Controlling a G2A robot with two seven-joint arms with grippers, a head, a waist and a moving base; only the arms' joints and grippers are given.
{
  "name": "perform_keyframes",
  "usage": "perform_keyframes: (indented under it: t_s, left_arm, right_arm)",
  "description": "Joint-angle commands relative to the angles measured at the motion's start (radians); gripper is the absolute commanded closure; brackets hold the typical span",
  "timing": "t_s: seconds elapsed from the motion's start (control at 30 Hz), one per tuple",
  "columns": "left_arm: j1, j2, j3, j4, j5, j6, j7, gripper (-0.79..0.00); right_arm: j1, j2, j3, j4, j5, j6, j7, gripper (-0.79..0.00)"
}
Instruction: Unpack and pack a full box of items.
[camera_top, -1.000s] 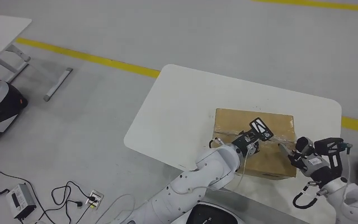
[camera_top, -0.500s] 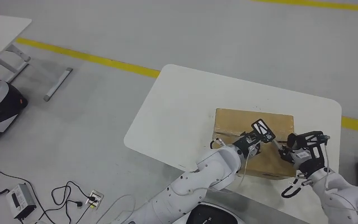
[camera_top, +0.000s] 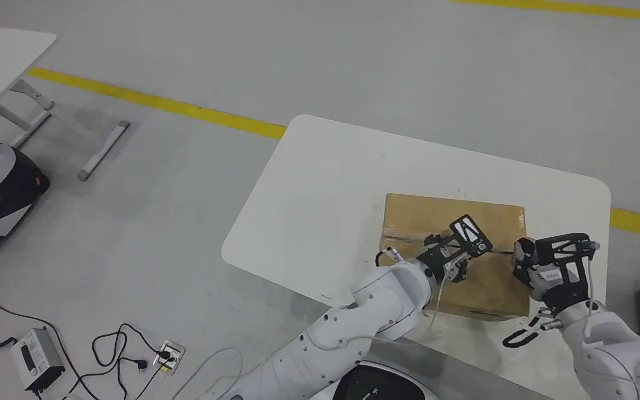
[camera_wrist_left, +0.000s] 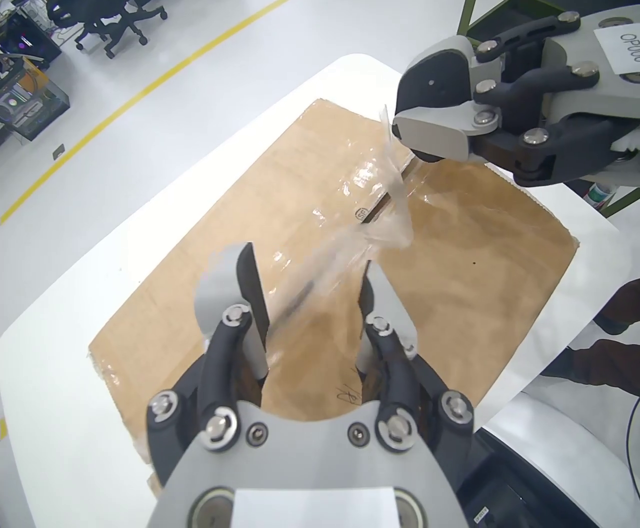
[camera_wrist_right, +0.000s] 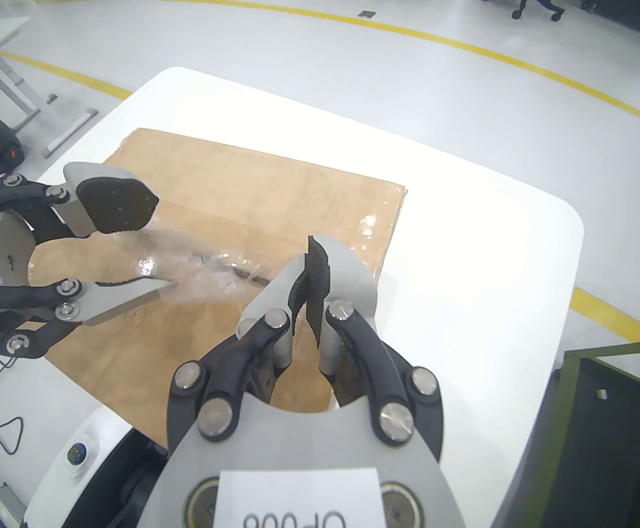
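A: Where's the box?
B: The cardboard box (camera_top: 410, 215) sits closed on the white table (camera_top: 320, 190), near the robot's edge and toward the table's right end; its flaps are down and its top faces up.
A: And the tape?
B: A strip of clear tape (camera_wrist_left: 385, 220) follows the ctr seam (camera_wrist_left: 384, 198); one stretch stands up off the cardboard, crumpled and twisted, w/ a dark slit of seam bare beneath it; elsewhere along the seam the glossy tape lies flat.
A: Left gripper?
B: The left gripper (camera_wrist_left: 305, 270) hovers over the box top, approx. mid-seam; its fingers (camera_wrist_left: 220, 285) are spread wide and grip nothing; the loose strip passes btw. them.
A: Right gripper?
B: The right gripper (camera_wrist_right: 314, 260) is at the box's right end, above the end of the seam; its black pads (camera_wrist_right: 315, 280) are pressed together; the raised end of the strip climbs to their tips and looks pinched there, though the contact itself is hard to make out.
A: Are the two close?
B: They are near each other over the seam but apart, tips facing; the lifted strip spans the gap.
A: Anything else?
B: A yellow line (camera_top: 150, 100) crosses the grey floor beyond the table; cables (camera_top: 110, 350) lie on the floor to the robot's left; office chairs (camera_wrist_left: 115, 25) stand in the bkgd.
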Motion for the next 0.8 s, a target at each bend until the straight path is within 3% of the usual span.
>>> perform_keyframes:
  t_s: [0.0, 0.37, 0.77]
  left_arm:
    - [-0.001, -0.001, -0.001, -0.001, 0.000, -0.001, -0.003, -0.785]
    - [0.025, 0.005, -0.064, -0.087, -0.056, -0.018, -0.037, -0.785]
    - [0.056, 0.012, -0.203, -0.173, -0.214, 0.052, -0.058, -0.785]
  right_arm:
    - [-0.005, 0.001, 0.001, -0.002, -0.019, 0.003, -0.001, 0.000]
    - [-0.022, 0.008, 0.024, -0.018, -0.039, -0.009, -0.008, 0.000]
    - [-0.041, 0.017, 0.060, -0.043, -0.060, -0.060, -0.064, 0.000]
